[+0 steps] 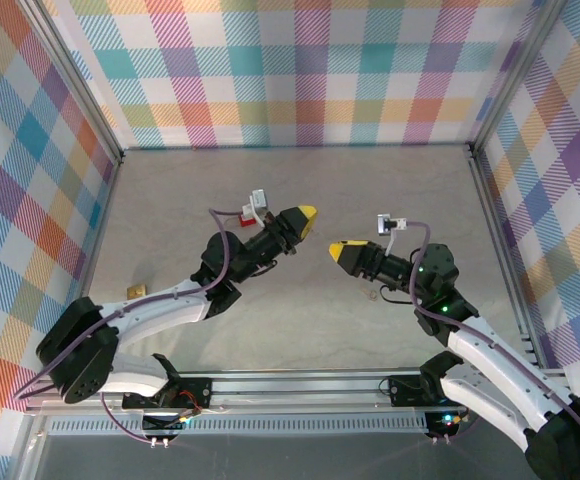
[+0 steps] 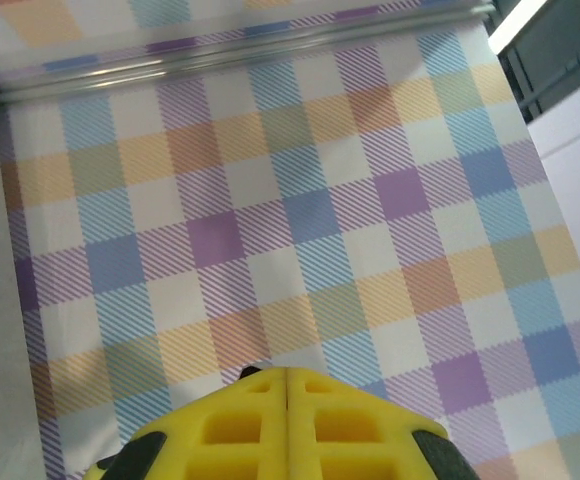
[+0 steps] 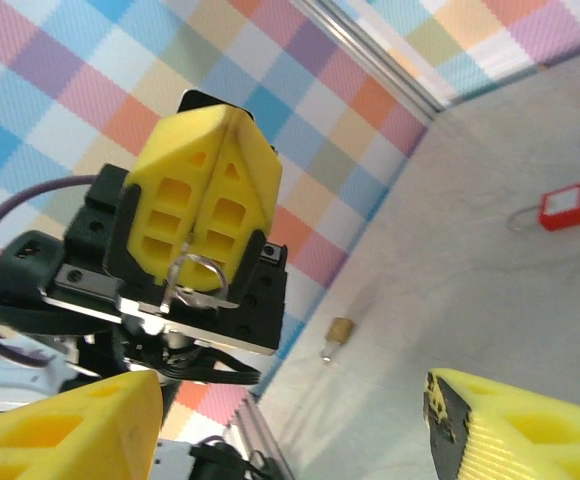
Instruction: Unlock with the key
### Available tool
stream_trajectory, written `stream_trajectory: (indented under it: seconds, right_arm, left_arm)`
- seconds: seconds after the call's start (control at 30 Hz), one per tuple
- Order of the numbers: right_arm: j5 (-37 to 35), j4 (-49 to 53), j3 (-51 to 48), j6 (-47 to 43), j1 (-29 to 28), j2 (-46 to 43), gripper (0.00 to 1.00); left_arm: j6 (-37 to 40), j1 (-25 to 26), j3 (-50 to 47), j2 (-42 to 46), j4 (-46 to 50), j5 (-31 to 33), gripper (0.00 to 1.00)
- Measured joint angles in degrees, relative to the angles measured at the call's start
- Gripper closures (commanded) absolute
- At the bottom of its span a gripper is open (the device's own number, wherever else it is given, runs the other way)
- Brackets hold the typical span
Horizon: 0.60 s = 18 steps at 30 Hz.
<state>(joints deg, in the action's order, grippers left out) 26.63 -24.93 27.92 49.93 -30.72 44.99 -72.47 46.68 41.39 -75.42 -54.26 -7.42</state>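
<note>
**Metal key (image 3: 192, 276) in grip, nothing unlocked yet**

Top external: the left gripper (image 1: 304, 214) sits near the middle of the grey, stone-look table (image 1: 320, 175). A red padlock (image 1: 247, 218) lies on the table at its 9 o'clock, partly behind the arm. The right gripper (image 1: 342, 252) faces it from 4 o'clock. A small brass padlock (image 1: 135, 290) lies at the table's 8 o'clock, well apart. Pastel plaid walls on aluminium framing box the table in.

Left wrist: the yellow fingers are pressed together, aimed at the plaid wall.

Right wrist: the left gripper is clenched on the key, whose wire ring dangles below the seam. The right gripper's fingers stand wide apart, released and empty. The red padlock lies at 3 o'clock, the brass one near 6.

As I judge it, the pickup is done. Reaching a lock, inserting the key and turning it are left, and I cannot tell which padlock it fits.
</note>
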Motion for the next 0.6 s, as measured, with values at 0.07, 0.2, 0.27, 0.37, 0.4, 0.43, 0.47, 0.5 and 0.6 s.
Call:
stream_trajectory:
  seconds: [0.07,0.2,0.27,0.37,0.4,0.43,0.47,0.5,0.6]
  right_arm:
    - [1.33,-3.61,0.0,2.05,0.0,0.98,0.35]
    - [4.15,-10.95,0.07,5.97,0.0,5.11,0.44]
    - [5.07,-12.96,0.07,6.95,-0.11,6.67,0.47]
    - [6.03,-14.27,0.07,7.56,-0.85,7.89,0.5]
    - [6.27,-14.75,0.09,7.76,-1.25,8.22,0.52]
    - [6.45,-15.17,0.09,7.82,-1.51,8.48,0.54]
    - [6.54,-15.65,0.11,7.96,-1.68,8.81,0.56]
    - [6.71,-16.24,0.13,8.09,-1.79,9.18,0.57]
    - [6.95,-17.07,0.28,8.26,-2.01,10.08,0.63]
  left_arm:
    - [2.6,0.02,0.0,0.61,0.35,-0.04,1.0]
    - [6.47,0.33,0.02,0.61,1.81,-0.2,1.0]
    - [7.78,0.61,0.02,0.59,2.58,-0.2,1.0]
    - [9.05,0.94,0.11,0.52,3.34,-0.17,1.0]
    - [9.31,1.07,0.13,0.48,3.34,-0.15,1.0]
    - [9.46,1.16,0.2,0.46,3.37,-0.11,1.0]
    - [9.7,1.27,0.37,0.37,3.37,-0.11,1.0]
    - [10.01,1.46,0.66,0.2,3.34,-0.11,1.0]
    - [10.67,2.01,1.42,-0.37,3.32,-0.13,1.0]
